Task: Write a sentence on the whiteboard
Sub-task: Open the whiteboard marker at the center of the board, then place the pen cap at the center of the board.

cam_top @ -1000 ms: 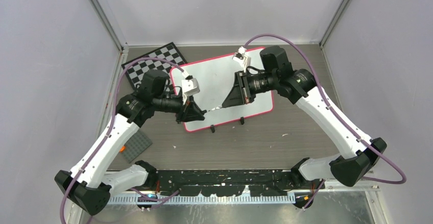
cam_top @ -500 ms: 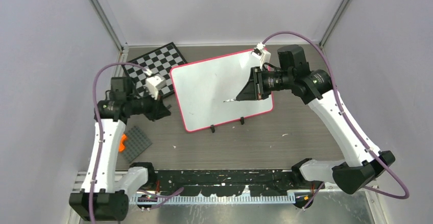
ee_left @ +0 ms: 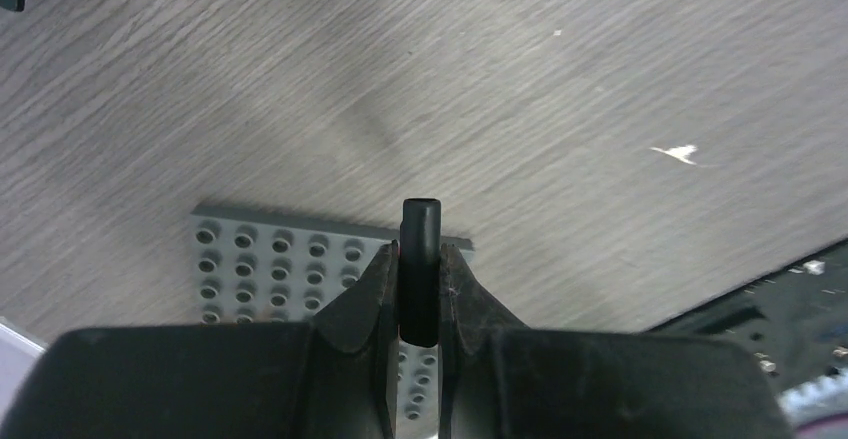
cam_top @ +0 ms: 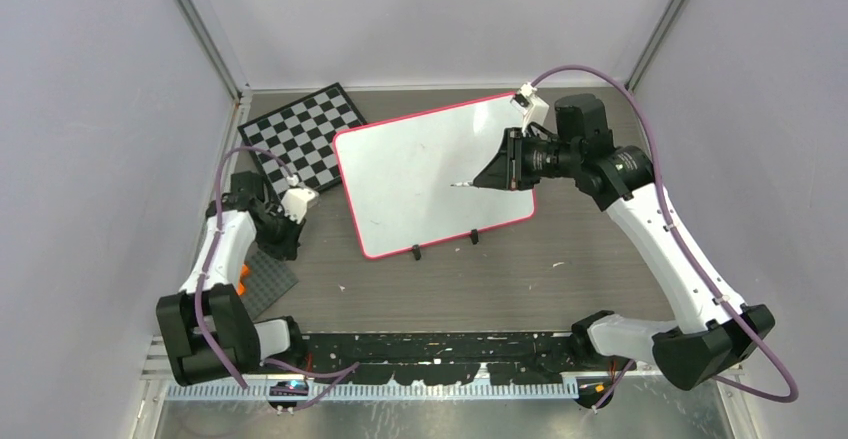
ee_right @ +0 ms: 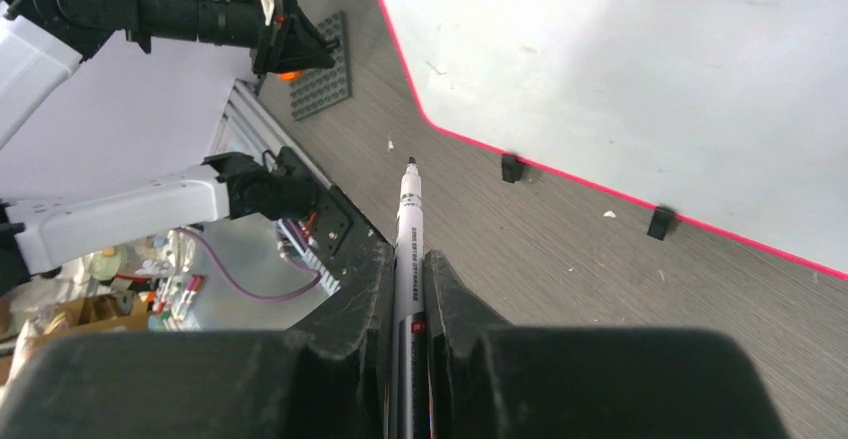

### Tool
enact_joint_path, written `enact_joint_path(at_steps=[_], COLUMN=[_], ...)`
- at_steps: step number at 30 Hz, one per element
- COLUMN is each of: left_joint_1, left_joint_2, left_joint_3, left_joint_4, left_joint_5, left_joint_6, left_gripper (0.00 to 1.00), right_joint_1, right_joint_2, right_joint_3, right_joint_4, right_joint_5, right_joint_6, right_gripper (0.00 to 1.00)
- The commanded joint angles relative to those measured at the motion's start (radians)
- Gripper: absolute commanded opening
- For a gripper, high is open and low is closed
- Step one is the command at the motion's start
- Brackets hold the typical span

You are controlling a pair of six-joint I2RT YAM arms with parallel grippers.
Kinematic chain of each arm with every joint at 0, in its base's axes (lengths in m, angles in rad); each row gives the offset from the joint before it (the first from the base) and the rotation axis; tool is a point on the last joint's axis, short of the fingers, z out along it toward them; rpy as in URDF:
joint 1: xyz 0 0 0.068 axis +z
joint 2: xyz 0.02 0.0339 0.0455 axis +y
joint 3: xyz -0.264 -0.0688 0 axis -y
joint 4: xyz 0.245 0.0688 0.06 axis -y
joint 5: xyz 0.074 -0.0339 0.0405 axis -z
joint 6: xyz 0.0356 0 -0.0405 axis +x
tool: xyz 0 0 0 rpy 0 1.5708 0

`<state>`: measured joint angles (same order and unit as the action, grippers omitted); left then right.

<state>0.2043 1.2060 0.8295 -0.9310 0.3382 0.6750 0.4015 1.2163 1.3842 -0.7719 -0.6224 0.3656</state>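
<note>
Left fingers (ee_left: pixel 365 299) withdrawn off whiteboard (cam_top: pixel 420 189); wrist views reveal clamped cap (ee_left: pixel 421 259), marker (ee_right: pixel 407 249)

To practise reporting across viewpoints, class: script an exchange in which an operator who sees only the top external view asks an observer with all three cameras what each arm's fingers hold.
Operator: On the left, the wrist blocks my view. Is anything held?
Observer: Yes. The left fingers are shut on a small black cap, which sticks out past their tips.
Operator: On the right I make out only a thin stick. What is it?
Observer: The right fingers clamp a white marker with printing on its barrel and its dark tip uncapped.
</note>
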Motion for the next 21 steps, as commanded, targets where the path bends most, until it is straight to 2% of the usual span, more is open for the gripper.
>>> enact_joint_path(at_steps=[1,5,11,21], left_joint_1=[-0.052,-0.100,-0.115,-0.115], left_joint_2=[0.041,0.092,0.186,0.197], left_joint_3=[-0.049,-0.092,-0.078,0.022], left_joint_4=[0.188,0.268,0.302,0.182], left_joint_5=[-0.153,-0.193,-0.205,-0.091], left_joint_6=[0.077,0.080,0.065,0.029], left_gripper=[0.00,0.02,0.11,0.50], right_joint_1=[-0.007,-0.011,-0.011,-0.012], right_joint_2=[-0.068,-0.130,-0.117,-0.102], right_joint_3=[-0.018,-0.086,-0.081,-0.088], right_joint_4=[0.069,0.148,0.093,0.066], right_joint_5=[0.127,0.185,0.161,0.110], right_joint_6=[0.026,0.026,-0.064,-0.170], right_gripper=[0.00,0.00,0.00,0.00])
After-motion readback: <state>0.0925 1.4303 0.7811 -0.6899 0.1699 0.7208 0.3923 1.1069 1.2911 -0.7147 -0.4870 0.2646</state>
